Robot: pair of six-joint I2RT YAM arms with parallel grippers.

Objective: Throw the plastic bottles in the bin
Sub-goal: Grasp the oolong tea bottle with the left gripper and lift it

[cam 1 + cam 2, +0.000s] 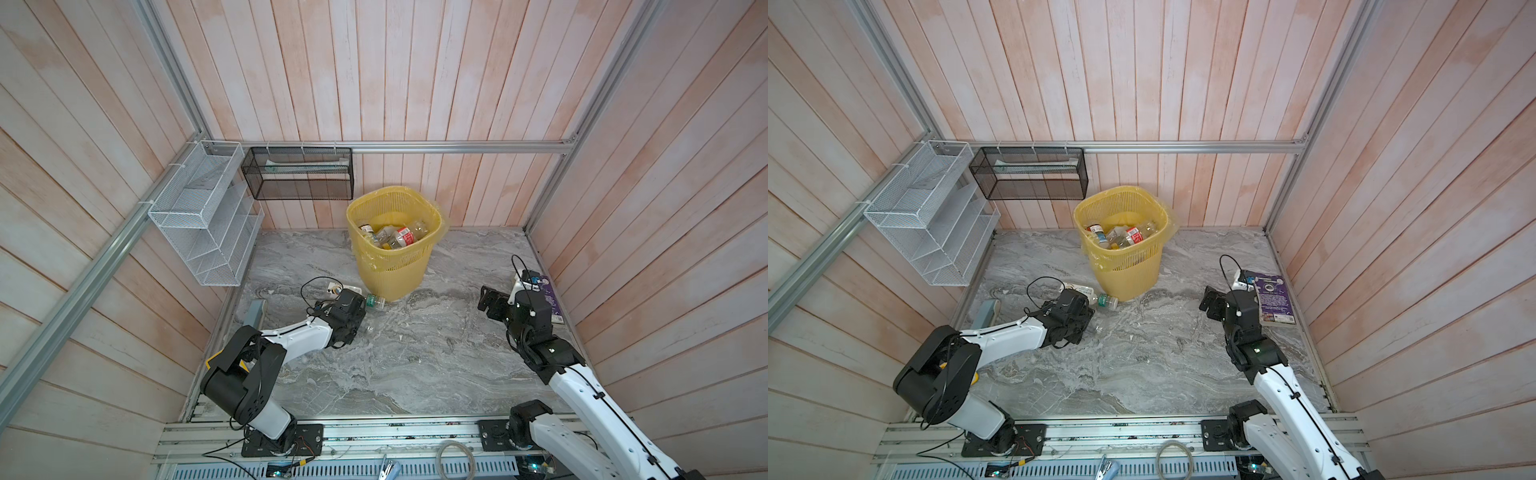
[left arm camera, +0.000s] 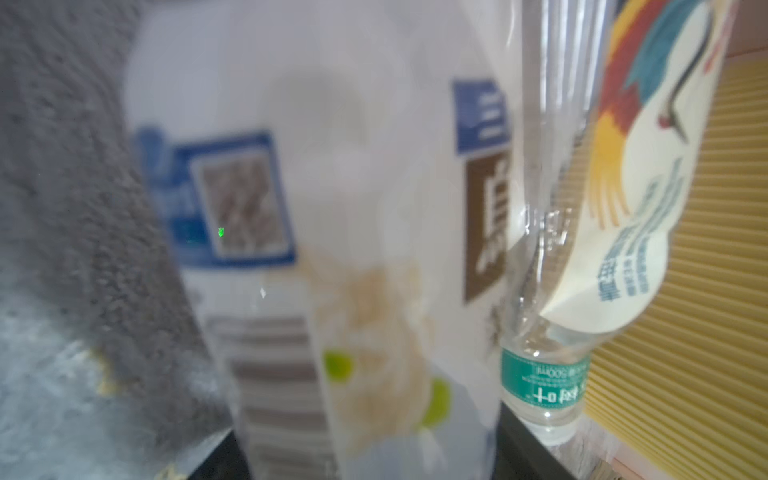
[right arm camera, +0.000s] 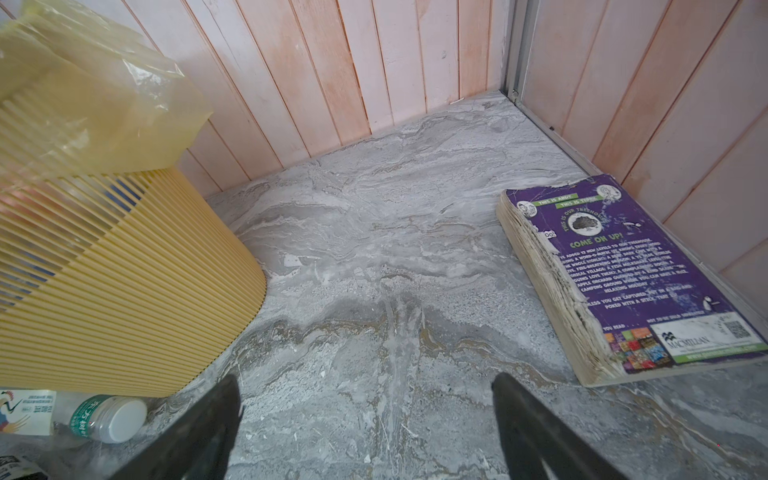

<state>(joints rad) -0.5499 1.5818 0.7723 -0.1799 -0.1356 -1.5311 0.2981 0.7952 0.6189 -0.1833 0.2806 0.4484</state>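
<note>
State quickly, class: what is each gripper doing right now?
Left gripper: jaws around a white-labelled bottle; grip cannot be told.
Right gripper: open, holding nothing.

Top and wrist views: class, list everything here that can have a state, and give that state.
bin, upright, bag-lined, several bottles inside
green-banded bottle, capped, lying at the bin's foot
left gripper, around the white-labelled bottle, closure unclear
white-labelled bottle, between its fingers, grip unclear
right gripper, open, empty
purple book, closed, lying flat
</note>
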